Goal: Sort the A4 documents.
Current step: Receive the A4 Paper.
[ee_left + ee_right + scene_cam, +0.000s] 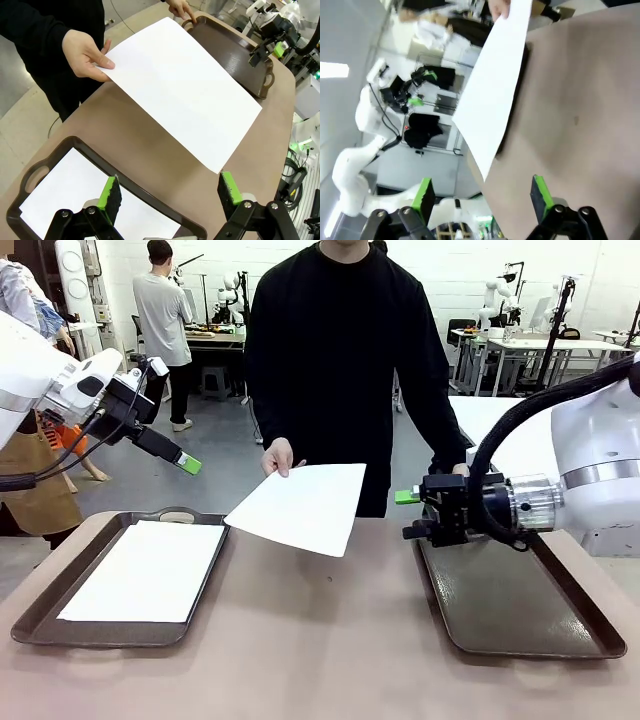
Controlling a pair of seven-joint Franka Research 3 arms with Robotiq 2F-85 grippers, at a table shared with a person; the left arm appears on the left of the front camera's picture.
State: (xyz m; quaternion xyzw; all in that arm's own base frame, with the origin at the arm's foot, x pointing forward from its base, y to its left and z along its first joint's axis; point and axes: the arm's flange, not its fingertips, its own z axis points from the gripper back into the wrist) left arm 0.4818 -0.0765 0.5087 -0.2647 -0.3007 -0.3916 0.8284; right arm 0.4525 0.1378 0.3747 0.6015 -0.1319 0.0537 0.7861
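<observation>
Brown table point(320, 650), lab behind. Sheets: at least three. One sheet point(300, 505) held above the table's middle, tilted, by a person's hand point(278, 457) at its far corner; sheets stacked point(145, 570) flat in the left tray point(40, 615). Trays: two; the right tray point(520, 610) bare. Grippers: two, both raised. Left gripper point(170, 192) above the left tray, fingers apart, holding nothing. Right gripper point(480, 192) over the right tray, fingers apart, holding nothing.
</observation>
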